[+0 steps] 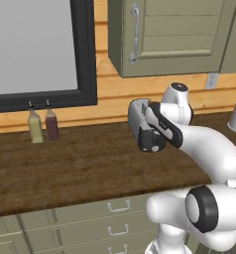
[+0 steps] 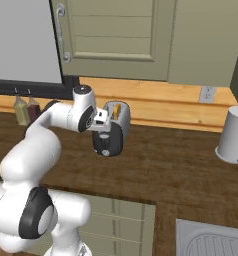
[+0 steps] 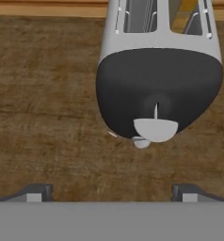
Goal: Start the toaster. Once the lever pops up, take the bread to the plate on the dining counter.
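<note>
The silver-white toaster (image 1: 138, 116) (image 2: 117, 124) stands on the dark wood worktop with its black end panel (image 3: 158, 89) turned toward me. A pale lever knob (image 3: 155, 129) sticks out high on that panel. The bread (image 3: 185, 14) (image 2: 119, 110) stands in one slot, and the slot beside it is empty. My gripper (image 3: 111, 194) hovers over the worktop just in front of the black end, open wide, with nothing between its fingertips (image 3: 36, 193). In the base views my wrist covers part of the toaster's near end. The plate and the dining counter are out of view.
Two small bottles (image 1: 35, 126) (image 1: 51, 124) stand at the back left under a dark-framed window. A white paper towel roll sits at the right, with a sink (image 2: 211, 240) near the front right corner. Wall cabinets hang above and grey-green drawers (image 1: 117, 218) run below.
</note>
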